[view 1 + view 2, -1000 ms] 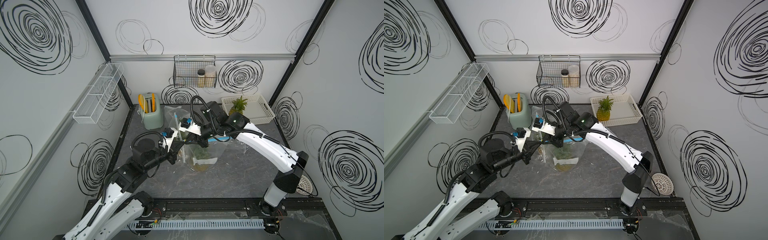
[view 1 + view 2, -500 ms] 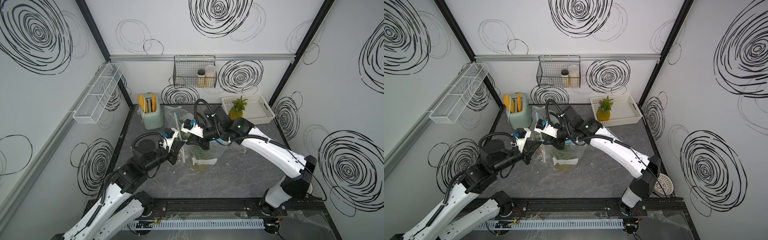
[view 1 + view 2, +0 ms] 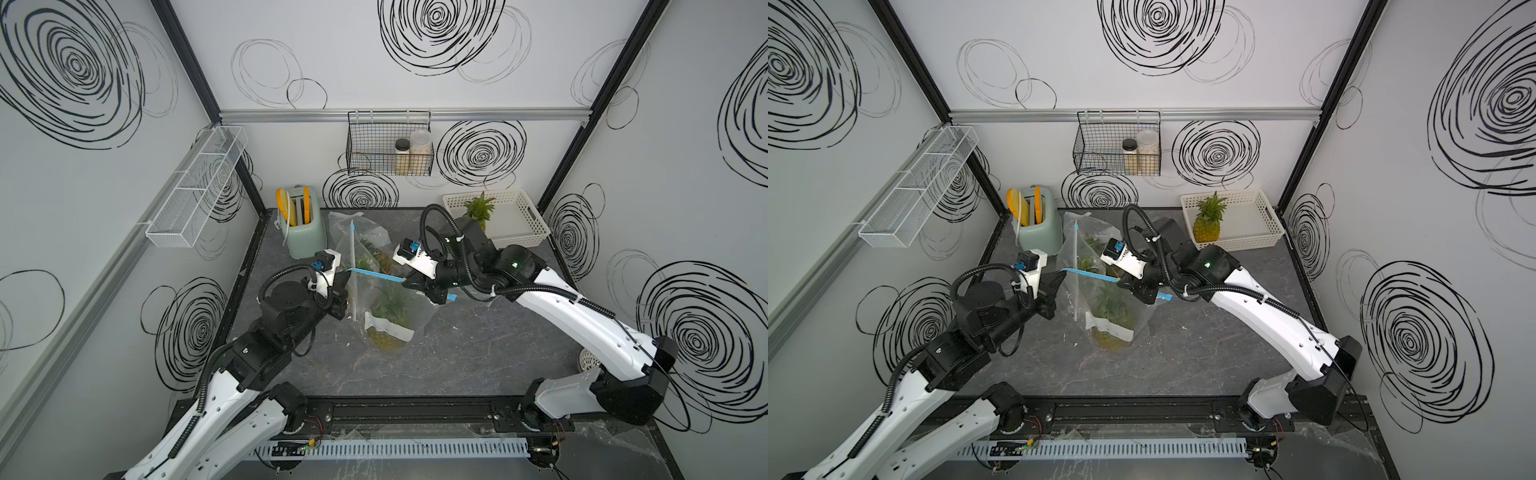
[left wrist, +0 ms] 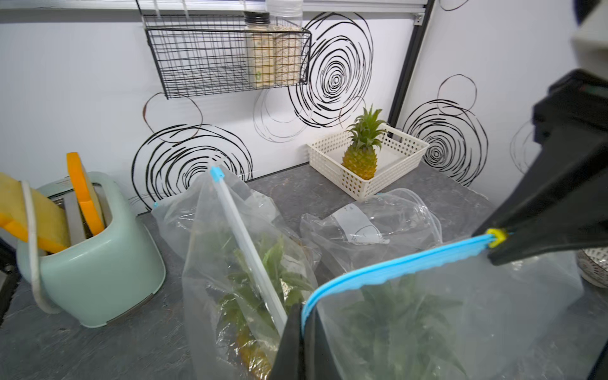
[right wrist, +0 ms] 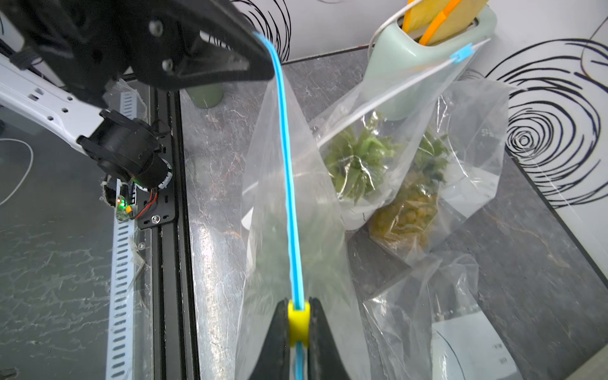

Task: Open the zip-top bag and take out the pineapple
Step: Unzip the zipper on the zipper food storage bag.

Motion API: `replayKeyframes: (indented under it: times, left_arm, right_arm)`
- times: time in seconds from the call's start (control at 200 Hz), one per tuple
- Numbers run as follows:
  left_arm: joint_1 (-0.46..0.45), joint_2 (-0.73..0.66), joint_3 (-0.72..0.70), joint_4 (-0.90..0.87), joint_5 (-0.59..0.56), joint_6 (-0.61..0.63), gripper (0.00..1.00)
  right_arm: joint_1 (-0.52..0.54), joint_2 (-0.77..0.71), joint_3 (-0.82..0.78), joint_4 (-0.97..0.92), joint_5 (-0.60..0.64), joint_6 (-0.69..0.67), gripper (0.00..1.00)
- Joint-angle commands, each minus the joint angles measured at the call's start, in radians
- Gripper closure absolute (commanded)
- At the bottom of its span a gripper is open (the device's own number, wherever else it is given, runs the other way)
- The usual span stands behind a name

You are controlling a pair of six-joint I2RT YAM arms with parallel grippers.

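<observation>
Table (image 3: 457, 365): dark grey, marbled, matte. Black rail (image 3: 395, 415) + white slotted cable duct (image 3: 386, 449) run along the front edge. Walls are white w/ black swirl scribbles, black frame posts in the back corners.

Back wall: black wire basket (image 3: 374, 158) hung on a metal rail, two jars (image 3: 419, 153) in its right end. Left wall: white mesh shelf (image 3: 195, 191). Back left on table: mint toaster (image 3: 305, 239), yellow + orange slices in the slots. Back right: white perforated tray (image 3: 519, 241), second pineapple (image 3: 1208, 220) upright at its left end.

Mid-table, btwn the arms: zip-top bag (image 3: 415, 320) stands upright. Pineapple (image 3: 388, 328) is inside, crown up, fruit at the bottom behind a white label. Blue zip strip (image 3: 374, 274) is stretched taut across the top.

L pincer (image 3: 343, 279) is closed on one end of the strip. R pincer (image 4: 495, 246) is closed on the yellow slider (image 5: 298, 316) about midway along the strip. Can't tell if the zip is parted.

Just behind, towards the toaster: another clear bag (image 4: 237, 250) w/ green leaves inside. Beside that, a flat clear bag (image 4: 371, 220) w/ a white label lies on the table.
</observation>
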Motion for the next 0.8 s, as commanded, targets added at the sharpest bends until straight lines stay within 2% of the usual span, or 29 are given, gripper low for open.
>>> replayKeyframes:
  times: [0.0, 0.795]
  left_arm:
    - [0.037, -0.025, -0.006, 0.137, -0.245, -0.026, 1.00]
    - [0.040, -0.026, -0.069, 0.226, -0.261, -0.063, 1.00]
  right_arm:
    - [-0.021, -0.082, -0.015, -0.121, 0.066, 0.044, 0.99]
    - [-0.019, -0.293, -0.071, -0.231, 0.158, 0.154, 0.99]
